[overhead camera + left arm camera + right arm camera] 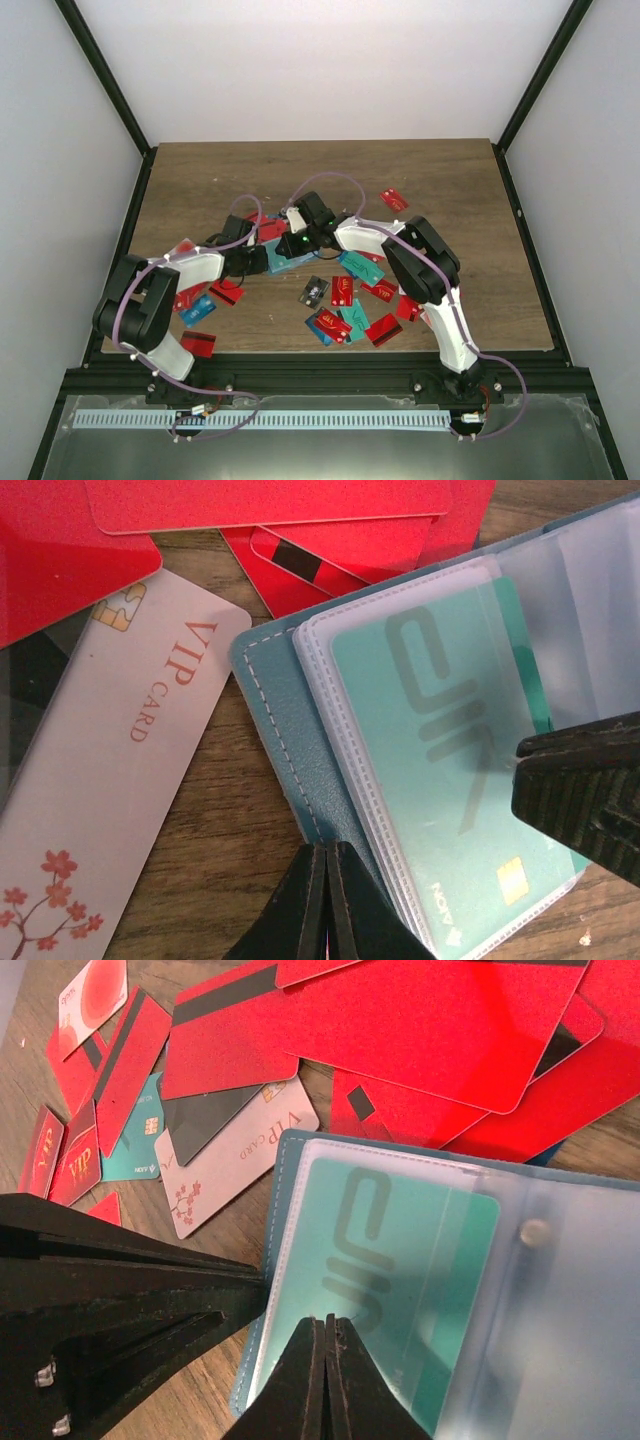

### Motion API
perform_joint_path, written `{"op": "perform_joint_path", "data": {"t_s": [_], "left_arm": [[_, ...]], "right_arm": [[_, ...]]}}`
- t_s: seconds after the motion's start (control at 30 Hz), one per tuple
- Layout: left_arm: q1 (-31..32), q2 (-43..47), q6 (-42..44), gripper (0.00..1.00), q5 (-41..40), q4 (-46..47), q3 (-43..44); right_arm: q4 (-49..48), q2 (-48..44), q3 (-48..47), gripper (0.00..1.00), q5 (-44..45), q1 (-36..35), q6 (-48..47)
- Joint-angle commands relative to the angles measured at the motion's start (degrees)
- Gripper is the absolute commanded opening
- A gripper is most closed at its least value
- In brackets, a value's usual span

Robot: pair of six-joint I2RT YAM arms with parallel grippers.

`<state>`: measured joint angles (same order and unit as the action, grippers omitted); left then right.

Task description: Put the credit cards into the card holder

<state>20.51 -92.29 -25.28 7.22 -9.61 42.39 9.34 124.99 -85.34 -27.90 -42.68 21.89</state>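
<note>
The card holder [290, 263] lies open on the surface [450, 200], plastic sleeves upward, with the loose credit cards [345, 300] scattered round it. Both arms meet over it.

A teal card [440, 750] lies flat in the holder's top sleeve, its long axis parallel to the holder's stitched edge. A darker strip shows down the card's long side away from that edge. I take this for the part not yet under the plastic, though the frosted layers make it hard to be sure.

The left jaws are closed to a hairline, tips at the stitched edge near the card's chip end. Whether they nip the cover or only press beside it, I cannot tell. The right jaws are likewise closed to a slit and grip nothing that I can make out. Their tips rest over the sleeve and the card, reaching in from the side opposite the stitched edge.

If the pocket opens on that side, the coming move is a push across the card's short axis toward the stitched edge. The right arm is the better placed for it, with the left steadying the cover.

A whitish VIP card [130, 770] lies just beside the stitched edge, and red cards [270, 505] overlap past the holder's far end.
</note>
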Motion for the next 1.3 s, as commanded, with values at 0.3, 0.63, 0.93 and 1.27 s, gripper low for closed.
{"op": "perform_joint_path", "data": {"t_s": [0.3, 0.63, 0.93, 1.27], "left_arm": [[0.78, 8.24, 0.84, 0.05, 0.84, -5.77, 0.45], [10.42, 10.85, -0.03, 0.13, 6.69, -4.07, 3.74], [20.43, -0.98, -2.56, 0.12, 12.70, 2.30, 11.59], [24.10, -16.14, -2.95, 0.10, 15.84, 3.08, 24.29]], "right_arm": [[4.49, -16.52, 7.97, 0.10, 9.95, -0.01, -0.41], [1.75, -34.79, 34.35, 0.33, 5.27, 16.00, 4.72], [-5.69, -37.14, 46.68, 0.44, -4.86, 28.15, 6.84], [-7.71, -38.28, 50.67, 0.46, -8.77, 34.28, 5.52]]}}
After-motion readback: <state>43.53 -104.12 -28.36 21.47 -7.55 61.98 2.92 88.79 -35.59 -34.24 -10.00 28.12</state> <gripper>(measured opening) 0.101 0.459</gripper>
